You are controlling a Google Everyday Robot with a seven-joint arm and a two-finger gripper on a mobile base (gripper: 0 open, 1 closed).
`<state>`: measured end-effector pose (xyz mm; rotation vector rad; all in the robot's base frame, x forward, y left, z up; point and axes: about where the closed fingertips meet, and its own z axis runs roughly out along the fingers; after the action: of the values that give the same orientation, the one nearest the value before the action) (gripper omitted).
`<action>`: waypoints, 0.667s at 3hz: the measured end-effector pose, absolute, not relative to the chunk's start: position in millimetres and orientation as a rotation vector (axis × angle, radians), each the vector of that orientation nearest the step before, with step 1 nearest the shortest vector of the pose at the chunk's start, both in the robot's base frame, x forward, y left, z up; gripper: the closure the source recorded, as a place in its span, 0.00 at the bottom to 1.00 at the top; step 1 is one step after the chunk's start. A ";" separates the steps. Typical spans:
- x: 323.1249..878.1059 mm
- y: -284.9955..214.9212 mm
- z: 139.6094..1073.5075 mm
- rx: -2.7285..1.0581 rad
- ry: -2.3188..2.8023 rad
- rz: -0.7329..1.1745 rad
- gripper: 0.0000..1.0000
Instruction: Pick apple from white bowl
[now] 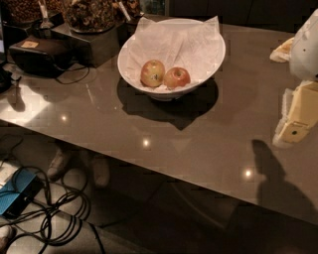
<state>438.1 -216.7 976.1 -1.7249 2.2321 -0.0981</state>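
Observation:
The white bowl (211, 52) stands on the dark counter at the back centre, lined with crinkled white paper. Two apples lie side by side in its bottom. The apple (177, 78), on the right, is mostly red-pink with a yellow patch at the stem dimple. The one on the left (152, 73) is paler and yellower. My gripper (298, 116), yellowish below a white arm, hangs at the right edge of the view, well to the right of the bowl and above the counter. It holds nothing that I can see.
The glossy brown counter (149, 129) has its front edge running from left down to right. Dark containers of snacks (89, 15) and a black box (37, 54) stand at the back left. Cables (59, 213) and a blue box (17, 196) lie on the floor below.

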 end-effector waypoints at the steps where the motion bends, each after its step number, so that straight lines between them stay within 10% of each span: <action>1: 438.1 -216.7 976.1 -1.725 2.232 -0.098 0.00; 2: 459.7 -194.5 989.6 -1.708 2.239 -0.071 0.00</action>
<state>459.7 -194.5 989.6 -1.7082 2.2390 -0.0712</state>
